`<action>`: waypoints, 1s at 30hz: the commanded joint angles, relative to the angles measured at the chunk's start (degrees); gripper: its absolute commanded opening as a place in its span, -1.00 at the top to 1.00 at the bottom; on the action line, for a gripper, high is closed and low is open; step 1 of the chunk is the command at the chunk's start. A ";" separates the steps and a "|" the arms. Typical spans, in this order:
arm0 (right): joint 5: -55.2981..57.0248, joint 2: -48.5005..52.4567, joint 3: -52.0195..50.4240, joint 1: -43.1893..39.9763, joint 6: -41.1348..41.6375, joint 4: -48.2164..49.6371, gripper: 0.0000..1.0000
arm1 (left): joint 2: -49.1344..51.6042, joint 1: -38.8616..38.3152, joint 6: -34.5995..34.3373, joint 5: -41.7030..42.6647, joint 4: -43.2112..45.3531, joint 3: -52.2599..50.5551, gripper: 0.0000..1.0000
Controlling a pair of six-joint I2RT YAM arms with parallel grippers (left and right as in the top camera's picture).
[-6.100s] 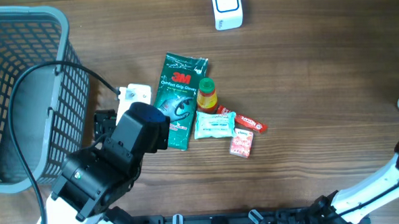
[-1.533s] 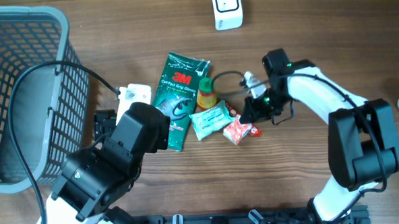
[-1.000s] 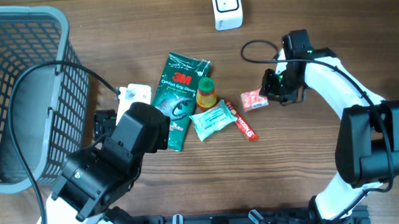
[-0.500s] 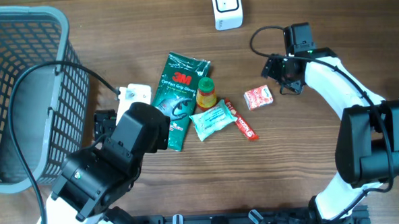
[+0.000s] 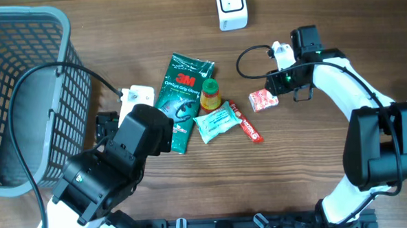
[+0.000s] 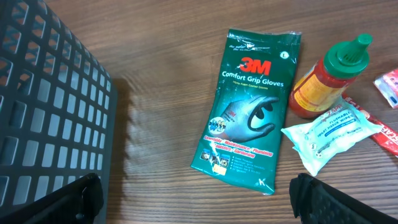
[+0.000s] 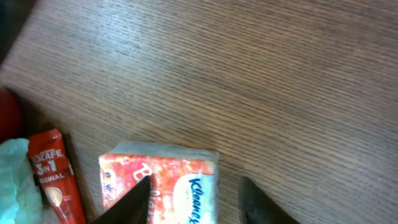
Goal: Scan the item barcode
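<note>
Well, my right pincer (image 7: 194,200) hangs just above the Kleenex pack (image 7: 158,183), jaws partway apart and gripping nothing. One finger (image 7: 134,200) overlaps the pack's top; the other stands off its edge. The pack lies flat, well apart from the white scanner (image 5: 231,8), nearer my base and to its right. I judge I should centre first so both fingers clear the sides, then close across the pack; I cannot see its barcode. My arm (image 5: 347,87) arcs from my base toward the scanner, wrist pitched down.
</note>
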 commanded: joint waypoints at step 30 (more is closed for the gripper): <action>-12.94 9.46 -3.17 -2.08 -4.02 -0.68 0.91 | -0.02 0.11 -1.14 0.22 0.15 0.20 -1.00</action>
